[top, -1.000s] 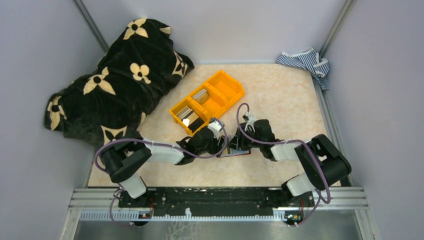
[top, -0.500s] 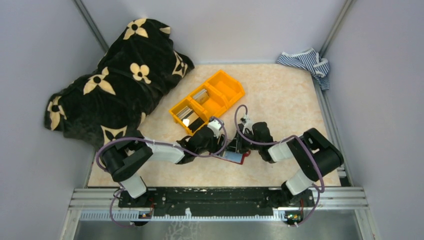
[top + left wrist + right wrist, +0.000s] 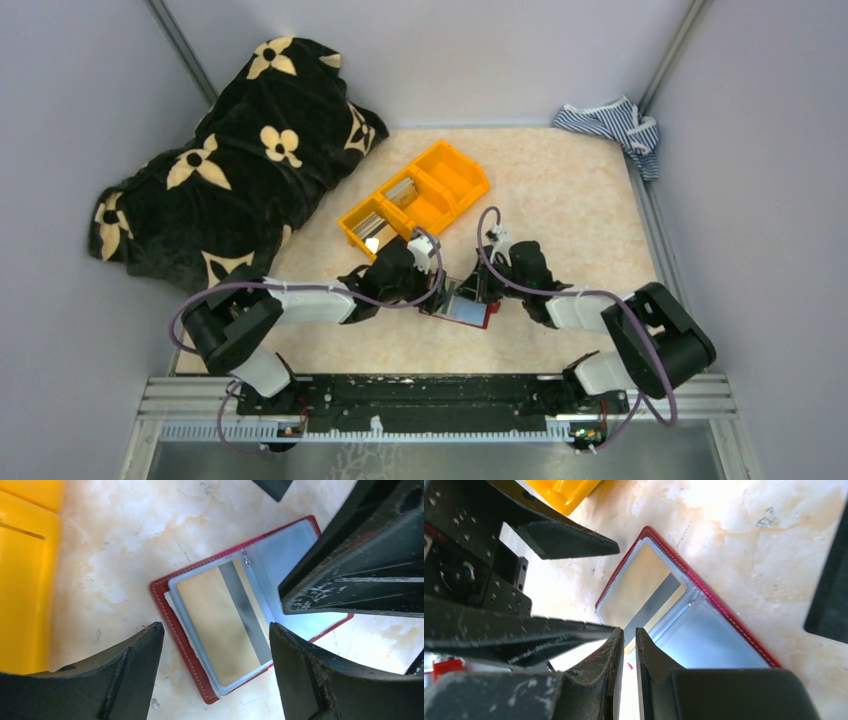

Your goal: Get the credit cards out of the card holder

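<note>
Top view: dark red card holder (image 3: 462,303) spread open, flat on the marbled table (image 3: 560,200), at 5 o'clock from the orange bin (image 3: 455,172). Left wrist view: beige credit card (image 3: 220,625) with a grey stripe, lodged in the light blue sleeve of the holder's half toward 7 o'clock. Left gripper (image 3: 216,630) above that half, jaws spread wide. Right gripper (image 3: 629,632) over the fold, reaching in from 3 o'clock, jaws drawn almost together with only a thin slit between; any catch on a sleeve not discernible. Silvery flat pieces in two bin compartments. Black flowered blanket (image 3: 230,150) at 10 o'clock of the table, striped cloth (image 3: 610,120) at 1 o'clock.
</note>
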Controlling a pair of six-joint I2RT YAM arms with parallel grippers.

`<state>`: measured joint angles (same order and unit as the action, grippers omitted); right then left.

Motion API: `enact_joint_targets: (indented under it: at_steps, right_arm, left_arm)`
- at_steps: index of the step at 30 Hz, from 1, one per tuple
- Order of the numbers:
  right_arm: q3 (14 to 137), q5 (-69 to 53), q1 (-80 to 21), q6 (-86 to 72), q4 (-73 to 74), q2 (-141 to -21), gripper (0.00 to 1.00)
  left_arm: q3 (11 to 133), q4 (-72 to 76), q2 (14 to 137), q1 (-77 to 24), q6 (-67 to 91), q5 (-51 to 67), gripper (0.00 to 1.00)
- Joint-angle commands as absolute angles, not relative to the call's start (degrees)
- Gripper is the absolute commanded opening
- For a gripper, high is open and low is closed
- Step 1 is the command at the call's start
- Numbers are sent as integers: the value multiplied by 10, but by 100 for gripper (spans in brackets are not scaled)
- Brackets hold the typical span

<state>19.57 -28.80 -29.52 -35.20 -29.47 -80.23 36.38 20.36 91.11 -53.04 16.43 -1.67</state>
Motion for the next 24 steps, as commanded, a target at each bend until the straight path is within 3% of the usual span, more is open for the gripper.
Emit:
enact_joint_targets:
  at_steps: [1, 9, 24]
  right_arm:
    - [224, -227, -298, -302, -206, -740, 16]
    - [215, -205, -290, -303, -183, -726, 17]
    - [199, -191, -256, -283, -148, -712, 14]
  left_arm:
    - [379, 197, 886, -504, 173, 79, 82]
    - [421, 182, 892, -504, 160, 148, 68]
    - [416, 163, 933, -498, 185, 180, 68]
